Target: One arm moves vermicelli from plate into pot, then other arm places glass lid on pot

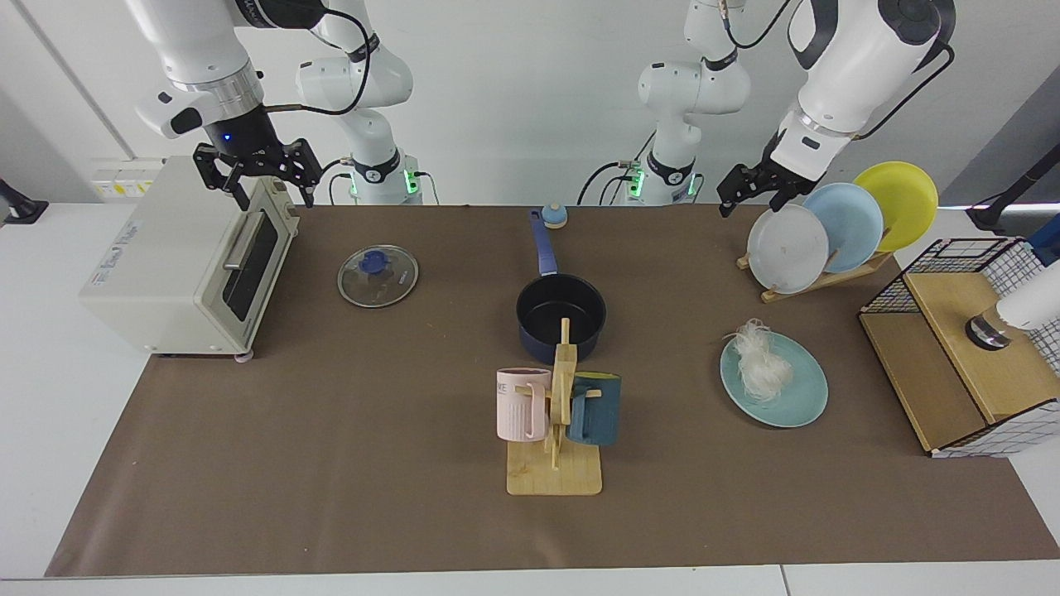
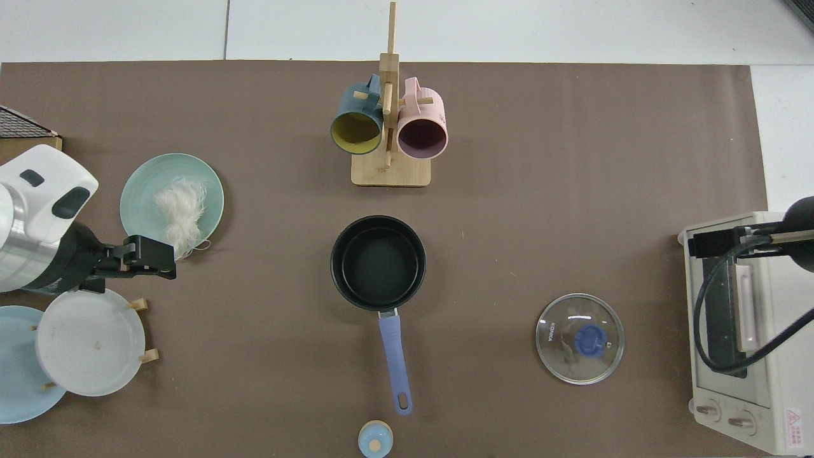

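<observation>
The vermicelli (image 1: 758, 364) (image 2: 180, 210) lies as a white wispy clump on the teal plate (image 1: 799, 397) (image 2: 137, 191). The dark navy pot (image 1: 561, 314) (image 2: 378, 262) stands mid-table with a bare black inside, its blue handle pointing towards the arm bases. The glass lid (image 1: 378, 276) (image 2: 579, 338) lies flat on the mat, blue knob up. My left gripper (image 1: 752, 205) (image 2: 172, 262) hangs open above the mat beside the plate rack, holding nothing. My right gripper (image 1: 273, 199) hovers open over the toaster oven's top front edge, away from the lid.
A toaster oven (image 1: 166, 257) stands near the lid. A wooden mug rack (image 1: 556, 414) with a pink and a dark teal mug stands just in front of the pot. A rack with grey, light blue and yellow plates (image 1: 787, 248), a wire basket (image 1: 969, 348) and a small blue knobbed object (image 1: 553, 216) also stand about.
</observation>
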You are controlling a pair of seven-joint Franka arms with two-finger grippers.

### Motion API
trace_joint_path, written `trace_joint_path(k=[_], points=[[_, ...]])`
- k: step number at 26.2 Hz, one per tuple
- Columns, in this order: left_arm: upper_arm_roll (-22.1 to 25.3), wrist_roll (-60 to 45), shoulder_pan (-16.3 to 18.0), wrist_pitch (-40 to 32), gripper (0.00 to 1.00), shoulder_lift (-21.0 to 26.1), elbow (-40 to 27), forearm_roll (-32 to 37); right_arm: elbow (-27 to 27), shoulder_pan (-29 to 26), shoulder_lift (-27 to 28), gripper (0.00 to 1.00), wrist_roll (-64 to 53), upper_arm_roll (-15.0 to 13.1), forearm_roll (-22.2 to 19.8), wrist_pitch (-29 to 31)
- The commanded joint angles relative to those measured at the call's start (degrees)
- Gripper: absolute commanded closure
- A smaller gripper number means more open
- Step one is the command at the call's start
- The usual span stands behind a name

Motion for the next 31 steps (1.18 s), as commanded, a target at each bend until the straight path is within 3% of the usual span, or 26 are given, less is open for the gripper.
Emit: trace_joint_path(k=[1,20,31], points=[[-0.3,-0.2,0.5,0.4,0.00,-0.7,-0.2,-0.1,0.0,-0.2,-0.5,0.00,-1.4,-0.3,1.2,0.5],[-0.3,-0.2,0.5,0.4,0.00,-0.7,-0.2,-0.1,-0.6,-0.2,-0.9,0.00,-1.3,-0.4,0.2,-0.9],[-0.3,-0.2,0.5,0.4,0.00,-0.7,-0.2,-0.1,-9.6,1.8,-1.6,0.00,3.5,-0.2,0.5,3.0]])
